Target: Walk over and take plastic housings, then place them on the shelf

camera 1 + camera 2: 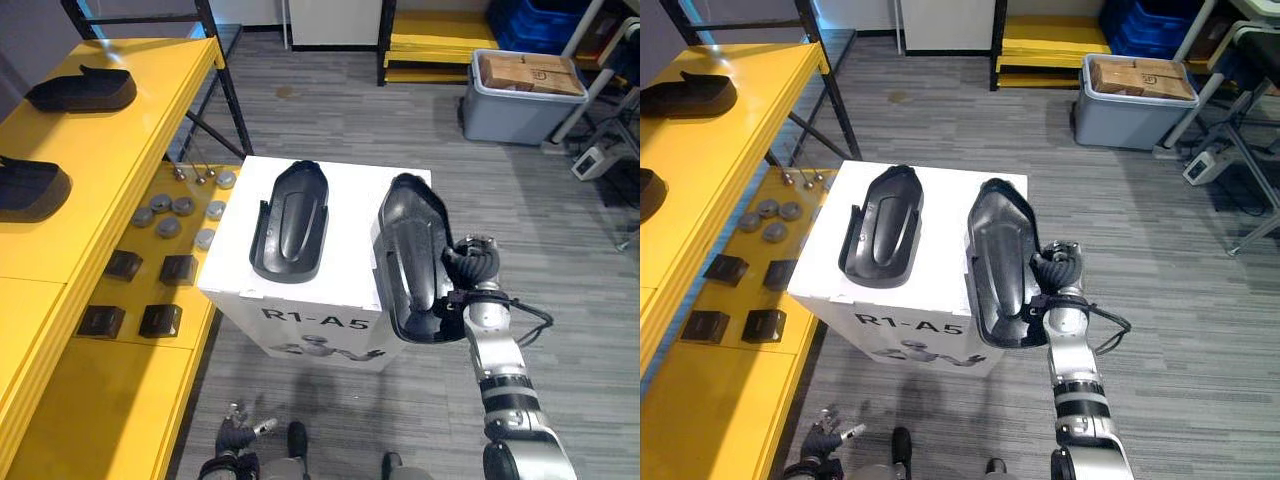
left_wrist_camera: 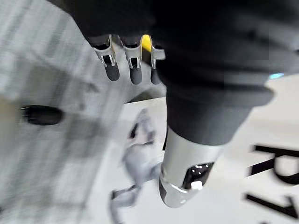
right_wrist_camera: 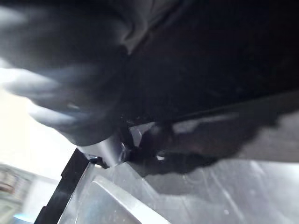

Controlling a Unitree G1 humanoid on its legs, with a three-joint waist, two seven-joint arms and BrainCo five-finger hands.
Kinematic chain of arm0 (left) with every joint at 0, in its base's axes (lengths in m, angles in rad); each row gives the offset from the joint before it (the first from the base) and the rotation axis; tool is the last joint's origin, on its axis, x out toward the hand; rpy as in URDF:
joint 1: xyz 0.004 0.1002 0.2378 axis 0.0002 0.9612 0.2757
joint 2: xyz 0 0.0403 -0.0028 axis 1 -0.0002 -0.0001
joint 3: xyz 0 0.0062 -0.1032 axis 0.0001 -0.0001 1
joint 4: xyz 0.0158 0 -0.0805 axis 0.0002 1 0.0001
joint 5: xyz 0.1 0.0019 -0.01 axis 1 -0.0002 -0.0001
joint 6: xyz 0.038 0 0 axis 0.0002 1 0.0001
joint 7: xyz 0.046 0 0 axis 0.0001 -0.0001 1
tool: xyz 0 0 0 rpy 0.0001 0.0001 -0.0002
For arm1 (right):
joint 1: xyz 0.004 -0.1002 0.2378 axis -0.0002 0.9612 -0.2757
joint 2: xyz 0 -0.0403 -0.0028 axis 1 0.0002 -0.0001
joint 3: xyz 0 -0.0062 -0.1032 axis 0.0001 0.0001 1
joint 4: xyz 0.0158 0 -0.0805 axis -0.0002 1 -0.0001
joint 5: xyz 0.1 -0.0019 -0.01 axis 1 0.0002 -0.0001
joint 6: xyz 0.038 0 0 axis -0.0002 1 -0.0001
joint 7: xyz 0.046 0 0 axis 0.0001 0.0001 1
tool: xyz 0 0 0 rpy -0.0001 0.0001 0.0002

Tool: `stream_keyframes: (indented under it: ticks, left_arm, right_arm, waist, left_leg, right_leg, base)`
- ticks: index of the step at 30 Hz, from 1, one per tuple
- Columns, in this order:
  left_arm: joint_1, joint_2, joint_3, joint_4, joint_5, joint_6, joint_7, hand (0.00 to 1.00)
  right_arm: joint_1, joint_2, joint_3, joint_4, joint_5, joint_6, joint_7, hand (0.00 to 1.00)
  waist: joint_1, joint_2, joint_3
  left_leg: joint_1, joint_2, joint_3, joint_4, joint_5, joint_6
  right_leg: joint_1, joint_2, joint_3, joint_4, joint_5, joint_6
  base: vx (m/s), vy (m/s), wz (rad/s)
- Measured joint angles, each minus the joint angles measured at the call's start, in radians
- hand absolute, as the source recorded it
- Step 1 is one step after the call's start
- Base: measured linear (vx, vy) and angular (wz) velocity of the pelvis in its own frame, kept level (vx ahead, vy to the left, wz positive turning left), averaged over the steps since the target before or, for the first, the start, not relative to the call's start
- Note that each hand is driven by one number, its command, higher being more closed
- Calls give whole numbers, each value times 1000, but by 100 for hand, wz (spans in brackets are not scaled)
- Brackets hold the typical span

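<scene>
My right arm rises from the lower right, forearm almost straight up, wrist bent in toward the white box (image 1: pixel 235 255). My right hand (image 1: pixel 468 262) sits against the right rim of the right housing (image 1: pixel 410 255), about halfway along it, fingers curled round that edge in a grip. In the right wrist view the dark shell lies close against my hand and little else is clear.

The right housing is long, black and glossy, and it is tilted. Its near end hangs out past the front edge of the box, and its far end is over the box's far right corner. I cannot tell whether that far end touches the top. The left housing (image 1: pixel 290 220) lies flat on the box just beside it, the two apart.

My left hand (image 1: pixel 234 436) hangs low by the box's front face, fingers (image 2: pixel 112 70) loose and nearly straight, holding nothing.

The yellow shelf (image 1: pixel 130 140) runs along my left, with two more black housings (image 1: pixel 80 90) on its top level.
</scene>
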Motion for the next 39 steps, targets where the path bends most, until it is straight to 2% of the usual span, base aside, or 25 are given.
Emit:
stream_keyframes:
  ticks: [3, 7, 10, 15, 17, 20, 21, 26, 29, 39]
  left_arm:
    - [13, -5, 30, -110, 0, -2, 8, 0]
    - [46, -34, 128, -337, 0, -8, 37, 0]
    - [45, -40, 179, -503, -1, -29, 57, 0]
    - [32, -46, 182, -772, 2, -54, 86, 0]
    - [8, -46, 152, -831, 12, -74, 89, 0]
    - [-25, -45, 51, -912, 45, -83, 91, 0]
    - [-39, -45, -17, -938, 49, -88, 88, 0]
    - [-102, -43, -223, -952, 53, -93, 62, 0]
    - [-139, -41, -305, -948, 37, -93, 41, 0]
    - [-216, -36, -406, -845, 21, -75, 45, 0]
  right_arm:
    - [41, 15, -21, -91, 4, -17, -21, 100]
    - [89, 44, -19, -224, 4, -45, -31, 100]
    - [95, 54, -8, -286, 4, -58, -34, 100]
    - [95, 59, 36, -350, -9, -71, -33, 100]
    - [95, 59, 52, -359, -22, -72, -33, 100]
    - [93, 60, 94, -361, -37, -72, -32, 100]
    - [92, 60, 120, -361, -42, -72, -31, 100]
    - [64, 70, 193, -361, -45, -72, -30, 100]
    - [26, 72, 227, -361, -66, -72, -33, 100]
    - [5, 99, 289, -355, -82, -72, -57, 100]
  waist:
    - [6, -1, -3]
    - [6, -1, -27]
    - [8, -1, -44]
    - [6, -1, -76]
    - [7, -1, -84]
    - [6, 0, -91]
    - [5, 0, -93]
    - [3, 2, -104]
    - [-3, 2, -116]
    - [-13, 8, -137]
  left_leg:
    - [0, 6, -1, 3, 1, 1]
    - [-7, 7, -5, 3, 1, 1]
    - [-9, 4, -11, 4, 2, 2]
    - [-6, 2, -23, 4, 6, 3]
    - [-2, 2, -28, 4, 9, 5]
    - [5, 1, -33, 3, 14, 8]
    - [5, 1, -35, 3, 17, 9]
    - [2, 2, -31, 0, 24, 9]
    - [1, 2, -29, 0, 27, 10]
    - [1, 8, -27, 0, 33, 8]
  right_leg:
    - [0, 5, 3, 0, 1, -2]
    - [-6, 7, 1, 1, 2, -3]
    - [-4, 6, -4, 0, 2, -3]
    - [7, 4, -22, 0, 2, -3]
    - [13, 4, -25, 1, 2, -3]
    - [19, 4, -27, 8, 1, -3]
    - [17, 4, -28, 14, 1, -3]
    - [2, 4, -24, 24, 1, -3]
    - [-1, 4, -22, 28, 2, -3]
    - [-5, 10, -19, 32, 5, -7]
  base:
    - [-40, -7, 0]
    - [-18, -4, 1]
    - [-1, 2, 6]
    - [-12, -1, 7]
    - [-42, -6, 9]
    - [-58, 1, 4]
    - [-81, 5, 2]
    - [-57, 5, -2]
    - [-14, 2, -1]
    - [-8, -2, 0]
